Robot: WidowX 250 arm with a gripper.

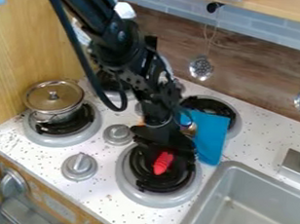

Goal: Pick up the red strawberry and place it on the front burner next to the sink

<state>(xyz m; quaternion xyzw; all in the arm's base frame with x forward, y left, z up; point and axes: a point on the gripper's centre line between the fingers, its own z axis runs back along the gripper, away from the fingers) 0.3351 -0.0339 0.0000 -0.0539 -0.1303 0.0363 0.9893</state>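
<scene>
The red, ribbed, elongated object point(162, 164) sits low at the black two-finger gripper point(167, 156), above or against the black coil burner with a silver-grey rim point(138, 195); whether it rests on the coil, I cannot tell. The dark jaws crowd around its upper end, and I cannot tell whether they are open or closed on it. It looks light and fairly stiff, perhaps plastic, so it should not be fragile. Its ridges ought to give some grip, though its rounded shape could let it roll or twist. The best hold seems to be across its narrow width, near the middle of its length.

Just beyond, at two o'clock from the gripper, the flat blue piece, apparently cloth point(210, 138), looks soft and light; a pinch at a raised fold or edge would suit it better than a push on its flat face.

Of the containers, the nearest is the rectangular grey metal sink point(242, 168), at four o'clock from the gripper, set into the speckled white tabletop point(107, 192); a small drain mark shows in its floor. Farther back, at ten o'clock, a small silver metal pot point(59, 116) stands upright on the left burner. Its brownish round lid with a knob point(52, 95) is on, so its contents are hidden.
</scene>
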